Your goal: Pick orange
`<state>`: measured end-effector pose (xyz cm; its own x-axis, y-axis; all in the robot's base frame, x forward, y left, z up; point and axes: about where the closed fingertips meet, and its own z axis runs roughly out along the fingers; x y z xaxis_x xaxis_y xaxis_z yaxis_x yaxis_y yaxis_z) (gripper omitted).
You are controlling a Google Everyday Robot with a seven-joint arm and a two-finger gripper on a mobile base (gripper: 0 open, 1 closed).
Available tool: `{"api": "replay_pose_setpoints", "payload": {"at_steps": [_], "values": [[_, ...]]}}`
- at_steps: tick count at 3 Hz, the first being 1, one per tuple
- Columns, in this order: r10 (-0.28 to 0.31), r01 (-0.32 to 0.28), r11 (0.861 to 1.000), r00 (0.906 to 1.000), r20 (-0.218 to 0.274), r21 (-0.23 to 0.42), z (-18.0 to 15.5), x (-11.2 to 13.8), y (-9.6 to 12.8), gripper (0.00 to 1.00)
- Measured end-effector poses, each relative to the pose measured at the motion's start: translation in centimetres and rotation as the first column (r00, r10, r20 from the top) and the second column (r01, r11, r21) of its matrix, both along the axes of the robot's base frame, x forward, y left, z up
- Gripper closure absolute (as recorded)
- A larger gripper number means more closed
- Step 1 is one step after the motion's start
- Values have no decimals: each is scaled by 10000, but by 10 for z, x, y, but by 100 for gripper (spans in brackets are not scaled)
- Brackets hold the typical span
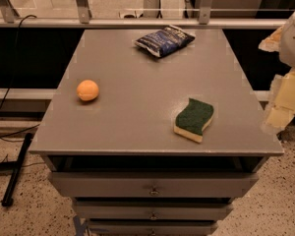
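orange (87, 90) on table (137, 92) left, gripper (265, 85) far right, fingers (285, 100) apart

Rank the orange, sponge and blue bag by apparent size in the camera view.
1. Blue bag and sponge: about alike; the bag lies farther back, so unranked.
2. Orange, clearly smallest.
The gripper hangs beside the right edge of the table.

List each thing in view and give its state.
Orange: lying free on the cabinet top, left side, untouched.
Sponge: flat, green side up, front right.
Blue bag: lying flat near the far edge.
Drawers: whether fully shut, cannot tell.
Tool: beyond the top's right edge, far from the orange.
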<state>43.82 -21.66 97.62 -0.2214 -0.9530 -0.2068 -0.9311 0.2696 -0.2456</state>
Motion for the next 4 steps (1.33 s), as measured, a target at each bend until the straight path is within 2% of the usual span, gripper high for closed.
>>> {"api": "replay_pose_setpoints", "payload": {"at_steps": [1,2,3,4], "values": [[53,-53,10000,10000,45,24,0,2,3,0],[641,-630,9942,9979,-103,875,-13,20,33,0],[1733,-1696,9548,9848,61,2440,-33,44,99,0],[2549,-2631,8883,9642,725,3763,-38,64,175,0]]}}
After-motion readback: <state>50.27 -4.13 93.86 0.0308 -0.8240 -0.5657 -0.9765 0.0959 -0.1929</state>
